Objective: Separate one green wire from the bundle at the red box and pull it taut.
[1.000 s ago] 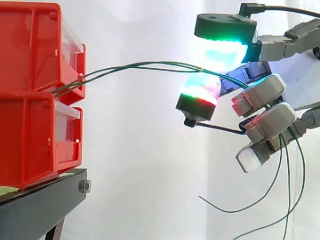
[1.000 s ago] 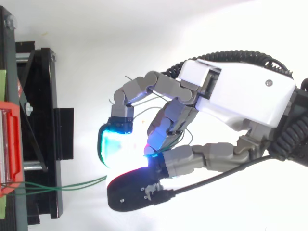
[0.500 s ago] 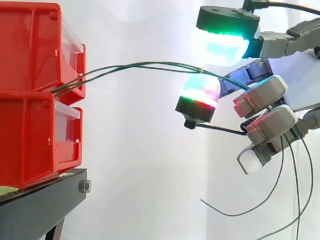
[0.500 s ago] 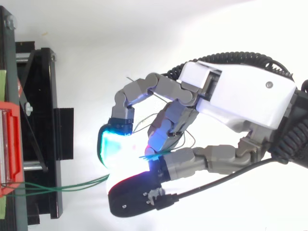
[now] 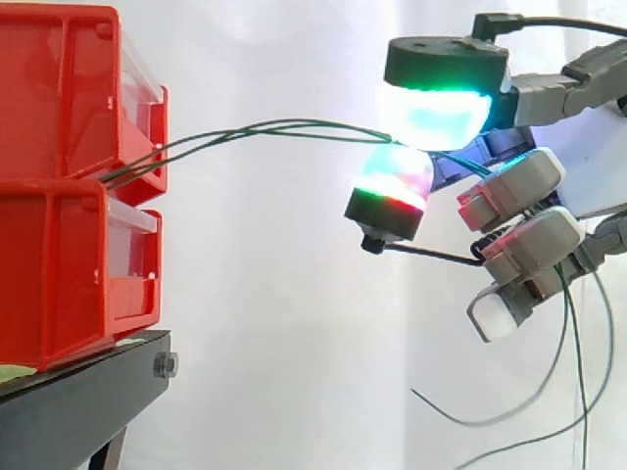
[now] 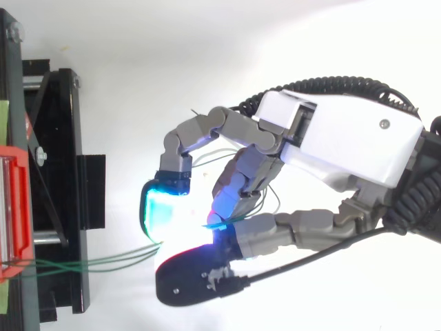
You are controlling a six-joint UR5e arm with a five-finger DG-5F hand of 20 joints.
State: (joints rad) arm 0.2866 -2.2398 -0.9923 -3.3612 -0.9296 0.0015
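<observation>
Two red bins are stacked at the left on the black stand. A bundle of thin green wires leaves the gap between the bins and arches right to my hand. A cyan-green pad sits right above a red-and-green pad, and the wires pass between the two where they meet. The other fingers curl below. From above, the wires run from the red bin's edge to the pinch, left of the white palm. Loose wire ends hang beneath the hand.
The black stand carries the bins along the left edge, with a bolt at its near corner. A white curtain hangs behind, and open space lies between the bins and the hand.
The upper glowing pad has come down onto the lower one, closing on the wires. The hanging wire ends have swung to the right. The bins have not moved.
</observation>
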